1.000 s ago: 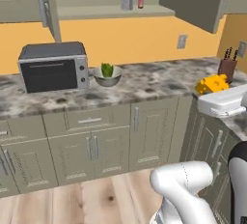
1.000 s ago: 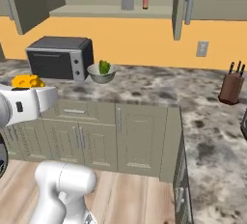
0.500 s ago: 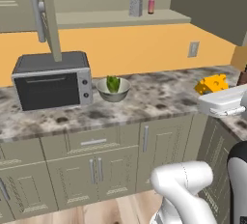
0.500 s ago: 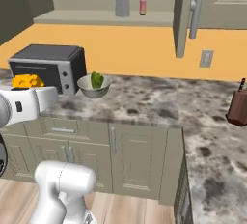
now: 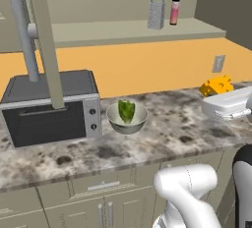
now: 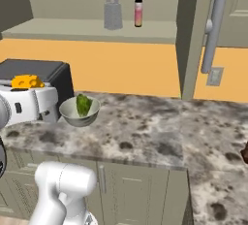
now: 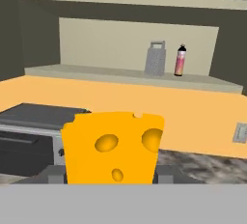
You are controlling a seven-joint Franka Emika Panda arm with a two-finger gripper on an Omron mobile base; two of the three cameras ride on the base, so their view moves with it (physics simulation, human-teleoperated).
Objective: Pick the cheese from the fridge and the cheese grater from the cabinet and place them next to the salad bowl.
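Mottled stone bench (image 5: 167, 138) carries the lettuce-filled pale grey bowl (image 5: 126, 117); right of it, my gripper (image 7: 112, 172) clamps the holed yellow-orange cheese wedge (image 7: 112, 147).

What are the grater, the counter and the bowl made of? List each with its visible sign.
Grater: probably metal, dull grey, faintly textured faces.
Counter: looks like stone, mottled grey-and-dark speckle, slight sheen.
Bowl: unclear, ceramic or plastic; plain pale grey, smooth matte wall.

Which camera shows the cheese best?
The hand view: the cheese sits big and close there, holes plain to see. The left base view and right base view each show a small yellow wedge above the robot's white hand.
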